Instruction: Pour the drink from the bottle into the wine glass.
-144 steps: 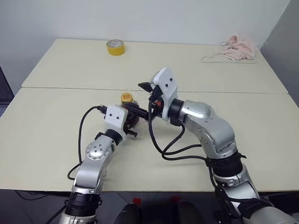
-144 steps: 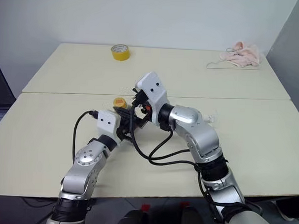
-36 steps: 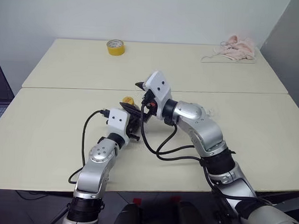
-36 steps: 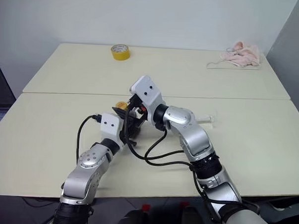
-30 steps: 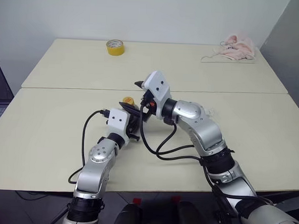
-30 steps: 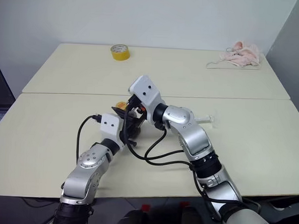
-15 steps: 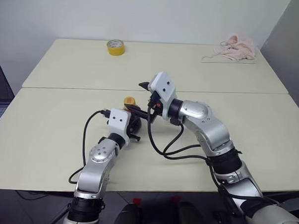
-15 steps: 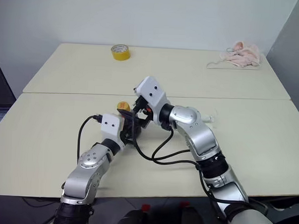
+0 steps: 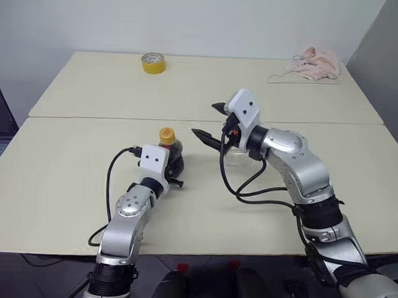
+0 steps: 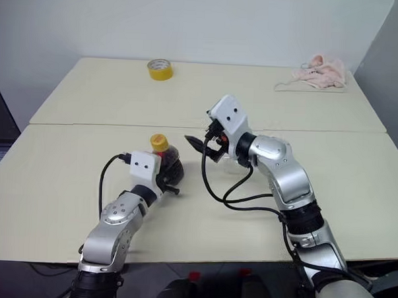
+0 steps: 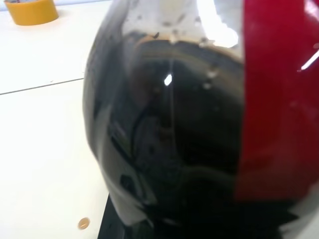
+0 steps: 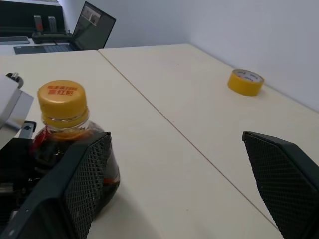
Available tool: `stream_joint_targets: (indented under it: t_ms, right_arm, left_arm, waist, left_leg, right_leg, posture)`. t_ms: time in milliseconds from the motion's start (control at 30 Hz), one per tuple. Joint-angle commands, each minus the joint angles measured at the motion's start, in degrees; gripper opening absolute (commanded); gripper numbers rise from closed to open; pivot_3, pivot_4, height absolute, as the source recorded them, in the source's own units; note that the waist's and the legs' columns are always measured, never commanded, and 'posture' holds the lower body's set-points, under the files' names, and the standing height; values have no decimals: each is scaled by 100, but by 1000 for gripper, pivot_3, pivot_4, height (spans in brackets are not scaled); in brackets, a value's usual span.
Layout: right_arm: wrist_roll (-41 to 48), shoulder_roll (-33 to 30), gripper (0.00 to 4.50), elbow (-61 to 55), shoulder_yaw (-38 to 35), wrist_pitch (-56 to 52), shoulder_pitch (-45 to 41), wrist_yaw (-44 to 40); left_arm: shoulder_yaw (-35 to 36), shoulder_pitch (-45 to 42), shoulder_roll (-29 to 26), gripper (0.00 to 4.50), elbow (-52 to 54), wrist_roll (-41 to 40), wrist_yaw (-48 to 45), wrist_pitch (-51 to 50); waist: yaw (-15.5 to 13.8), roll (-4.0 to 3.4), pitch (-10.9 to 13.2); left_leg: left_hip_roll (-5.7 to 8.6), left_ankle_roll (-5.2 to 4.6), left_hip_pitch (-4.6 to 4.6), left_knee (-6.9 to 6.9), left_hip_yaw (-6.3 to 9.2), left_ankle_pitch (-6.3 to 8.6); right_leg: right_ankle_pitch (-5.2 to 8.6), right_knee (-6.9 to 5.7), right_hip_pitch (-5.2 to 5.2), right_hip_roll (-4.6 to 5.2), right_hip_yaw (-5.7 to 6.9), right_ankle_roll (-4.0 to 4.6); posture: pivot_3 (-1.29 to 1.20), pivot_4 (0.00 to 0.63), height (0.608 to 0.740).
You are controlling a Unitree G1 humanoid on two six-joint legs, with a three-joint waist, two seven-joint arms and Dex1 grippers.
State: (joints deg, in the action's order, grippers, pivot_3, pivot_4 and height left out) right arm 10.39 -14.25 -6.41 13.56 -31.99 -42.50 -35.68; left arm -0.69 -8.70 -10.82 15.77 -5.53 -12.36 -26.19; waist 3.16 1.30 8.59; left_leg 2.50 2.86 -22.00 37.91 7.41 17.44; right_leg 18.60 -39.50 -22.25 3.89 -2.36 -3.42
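The bottle [image 9: 169,150] is standing upright on the near surface [image 9: 65,176], its long axis vertical, the yellow cap [image 9: 166,134] still screwed on and the dark drink [image 11: 169,144] filling the round body almost up to the red label. The left tool [image 9: 173,169] is clenching around the bottle's lower body from the robot's side, so the bottle is sitting right at the end of the left arm. The right tool [image 9: 214,123] is hanging in the air just beside the bottle, toward the robot's right and a little above cap height, with its two black fingers [image 12: 75,184] spread wide and nothing between them; in the right wrist view the cap is showing past the inside of one finger, not yet between the pair. That is the relation the coming move seems to be turning on: the cap is lying to the left of the open right tool and slightly below it, while the left arm is already holding the bottle steady, so the right arm looks like the one that would be coming across to the cap before any pouring can start. I am not making out the wine glass clearly. A roll of yellow tape [image 9: 154,62] is lying well apart on the far surface, and a pink cloth [image 9: 315,63] is sitting at the far right corner.
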Motion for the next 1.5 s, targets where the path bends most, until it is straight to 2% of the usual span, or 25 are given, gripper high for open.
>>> stream_joint_targets:
  t_ms: [33,333,467,767,1200,1500]
  right_arm:
    - [231,33,4500,-443,27,-130,-39,-196]
    - [511,518,4500,-589,246,-514,-355,-253]
    - [306,782,4500,-246,445,-377,-527,-132]
    - [-122,963,4500,383,633,49,-638,21]
    - [-337,531,4500,492,514,250,-624,-133]
    - [-99,397,4500,271,252,65,-584,-221]
  left_arm:
    - [31,-79,4,770,318,-55,-5,74]
    - [14,-114,-1,770,287,-59,-35,73]
    - [12,-132,-19,770,263,-57,-67,86]
    - [4,-159,-31,770,230,-49,-106,113]
    - [-7,-242,-40,770,135,-41,-134,155]
    - [6,-206,-35,770,186,-42,-113,145]
  waist:
    - [-1,0,0]
    - [-1,0,0]
    - [0,0,0]
    - [4,0,0]
    - [7,0,0]
    - [7,0,0]
  left_leg:
    - [1,0,0,0,0,0]
    - [3,0,0,2,3,0]
    - [5,0,1,4,2,0]
    - [3,0,1,3,4,0]
    - [2,0,0,2,3,0]
    - [2,0,0,2,3,0]
  right_leg:
    - [0,0,0,0,0,0]
    - [0,0,1,0,1,0]
    - [0,0,1,0,0,0]
    - [0,-1,-1,1,2,0]
    - [0,-1,-1,2,2,0]
    - [0,-1,-1,2,2,0]
  posture:
    - [0,150,740]
    - [0,150,740]
    - [0,150,740]
    - [0,150,740]
    - [0,150,740]
    - [0,150,740]
